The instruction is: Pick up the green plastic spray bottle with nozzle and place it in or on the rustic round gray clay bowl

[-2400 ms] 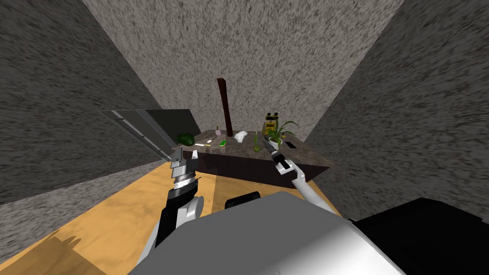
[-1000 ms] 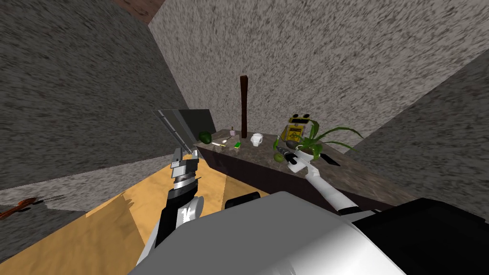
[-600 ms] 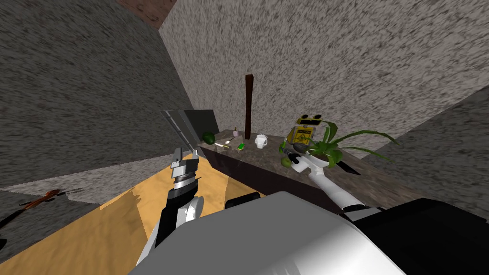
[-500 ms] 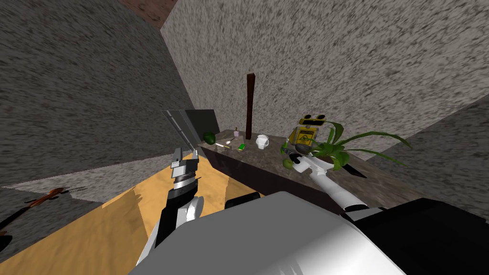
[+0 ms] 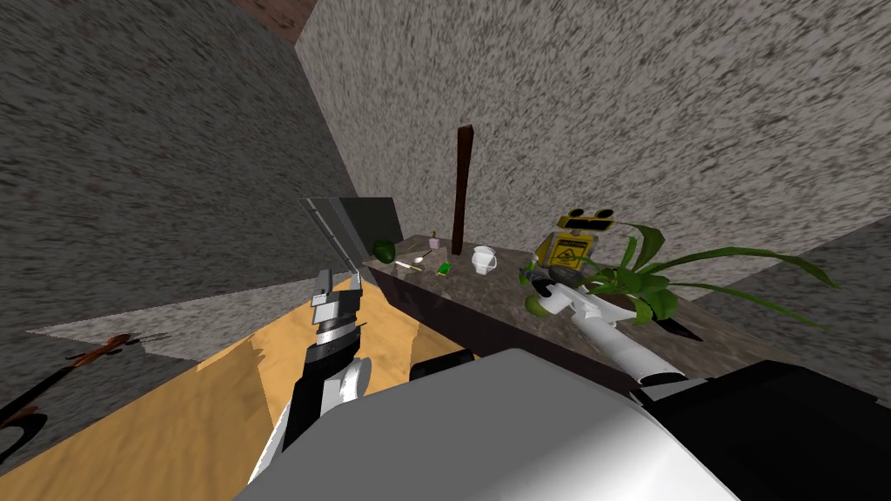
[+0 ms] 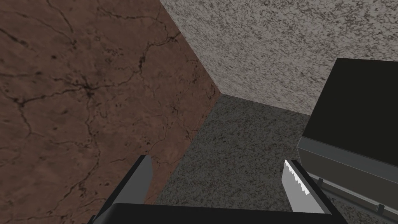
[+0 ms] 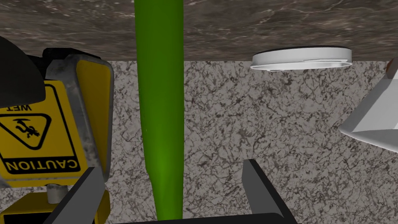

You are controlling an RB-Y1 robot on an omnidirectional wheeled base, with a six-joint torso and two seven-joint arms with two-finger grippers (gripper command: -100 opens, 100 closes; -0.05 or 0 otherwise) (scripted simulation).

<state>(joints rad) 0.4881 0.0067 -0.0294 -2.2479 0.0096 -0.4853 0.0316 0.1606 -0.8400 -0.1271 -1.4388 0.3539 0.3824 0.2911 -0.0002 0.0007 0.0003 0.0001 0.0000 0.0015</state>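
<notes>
The green bottle (image 7: 161, 116) rises as a slender green column between my right gripper's (image 7: 173, 182) fingers, closer to one finger (image 7: 91, 186) and touching neither. That gripper is open. In the head view the right gripper (image 5: 531, 280) reaches over the dark counter (image 5: 487, 300), with a separate round green thing (image 5: 533, 304) just under it. A white bowl-like vessel (image 5: 484, 259) stands further left on the counter. My left gripper (image 5: 338, 280) hangs open over the floor, nothing between its fingers (image 6: 297, 186).
A yellow caution-sign figure (image 5: 579, 243) and a leafy potted plant (image 5: 644, 287) crowd the right gripper. A flat white dish (image 7: 301, 58) sits on the counter. A dark green round thing (image 5: 383, 250), a small green item (image 5: 445, 269) and a tall brown post (image 5: 459, 187) stand further left.
The whole head view has swung and closed in on the counter, so I have moved. My right gripper has stayed at the green bottle. The left arm holds the same pose.
</notes>
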